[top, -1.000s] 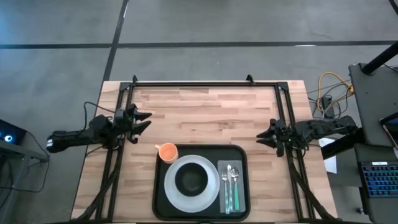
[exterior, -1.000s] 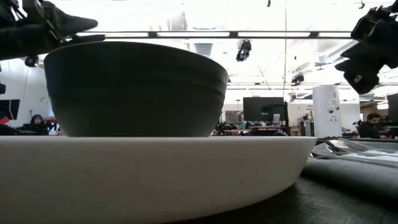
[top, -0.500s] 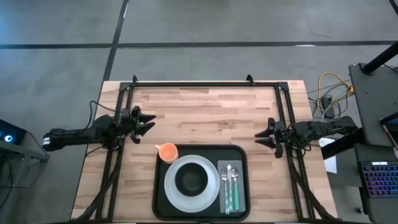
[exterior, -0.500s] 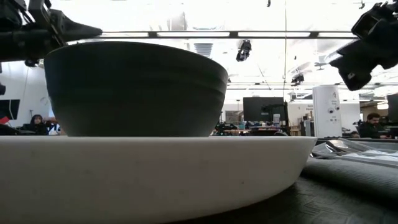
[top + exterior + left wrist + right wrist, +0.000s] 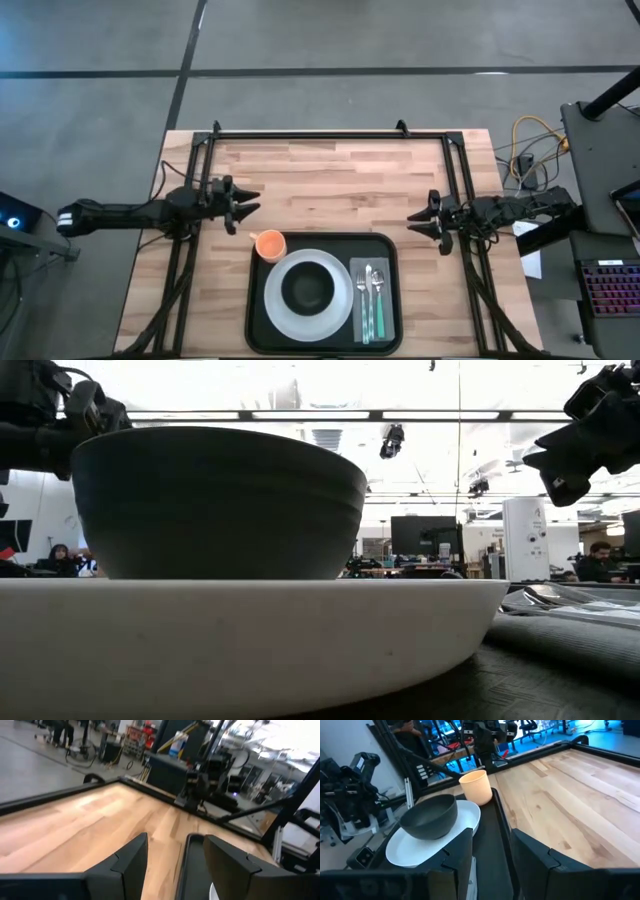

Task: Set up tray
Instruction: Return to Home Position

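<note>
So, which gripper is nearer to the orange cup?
Left. The left gripper is open over the table close to the orange cup, up and left of it in the high view. The right gripper, also open, is well off beyond the tray's right edge.

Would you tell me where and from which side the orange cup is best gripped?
Probably by its rim, from straight above: the orange cup stands upright with its mouth open. The white plate crowds one side, so the left gripper, nearer and open, suits best.
</note>
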Tool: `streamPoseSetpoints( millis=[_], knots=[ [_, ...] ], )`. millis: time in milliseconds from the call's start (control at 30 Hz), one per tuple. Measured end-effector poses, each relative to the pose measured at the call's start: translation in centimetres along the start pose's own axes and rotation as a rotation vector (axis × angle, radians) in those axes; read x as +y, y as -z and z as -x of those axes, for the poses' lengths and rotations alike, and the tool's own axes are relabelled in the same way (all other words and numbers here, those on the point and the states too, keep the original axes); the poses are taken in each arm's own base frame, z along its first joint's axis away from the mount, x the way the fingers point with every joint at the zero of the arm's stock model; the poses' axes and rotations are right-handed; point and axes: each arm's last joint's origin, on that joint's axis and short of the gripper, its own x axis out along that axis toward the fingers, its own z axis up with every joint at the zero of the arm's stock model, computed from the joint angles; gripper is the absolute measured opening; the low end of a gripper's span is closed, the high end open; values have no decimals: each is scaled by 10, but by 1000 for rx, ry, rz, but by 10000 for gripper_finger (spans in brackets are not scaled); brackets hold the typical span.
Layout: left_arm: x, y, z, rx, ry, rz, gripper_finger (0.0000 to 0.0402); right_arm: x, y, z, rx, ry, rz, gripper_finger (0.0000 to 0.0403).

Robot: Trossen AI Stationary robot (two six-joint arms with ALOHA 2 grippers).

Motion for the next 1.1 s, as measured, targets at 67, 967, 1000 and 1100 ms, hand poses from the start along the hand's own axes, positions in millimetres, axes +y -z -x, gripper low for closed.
streamPoseSetpoints(
  millis=[67,967,1000,1100],
  knots=[
    [1,3,-2,27,-10,-3,173,0,0,0,1,0,0,123],
    [10,31,-17,292,-110,-33,173,-7,-4,0,-42,76,-14,123],
    [10,32,-17,300,-113,-33,173,-7,-3,0,-38,78,-13,123],
    [11,34,-18,318,-120,-36,173,-8,-3,-1,-28,81,-12,123]
  ],
)
